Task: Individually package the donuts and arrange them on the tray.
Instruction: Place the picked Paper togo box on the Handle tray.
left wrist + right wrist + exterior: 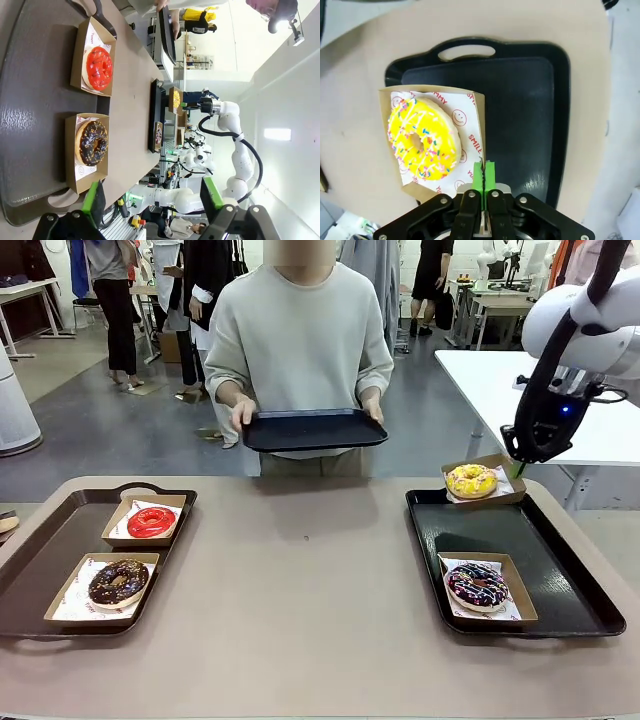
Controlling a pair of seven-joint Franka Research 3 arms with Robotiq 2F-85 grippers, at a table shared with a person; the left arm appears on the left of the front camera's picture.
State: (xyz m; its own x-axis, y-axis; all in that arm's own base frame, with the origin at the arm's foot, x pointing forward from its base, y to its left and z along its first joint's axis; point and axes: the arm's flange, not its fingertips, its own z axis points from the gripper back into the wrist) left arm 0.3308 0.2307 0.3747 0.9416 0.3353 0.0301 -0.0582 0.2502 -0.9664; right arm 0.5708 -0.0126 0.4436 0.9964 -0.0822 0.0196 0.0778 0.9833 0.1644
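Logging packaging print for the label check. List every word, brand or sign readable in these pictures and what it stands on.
"SMILE", red, partly cut off: on the white liner paper under the yellow donut, beside smiley-face signs.
"...MMY", a cut-off red word: same paper's top edge.
Red print on the liner under the red donut: too small to read.
Print under the chocolate donut: blurred.

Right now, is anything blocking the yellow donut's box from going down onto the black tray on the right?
Nothing visible. The right gripper pinches the yellow donut's box by its wall over the black tray's far corner. The bare tray surface beneath is free; the purple donut sits at the near end.
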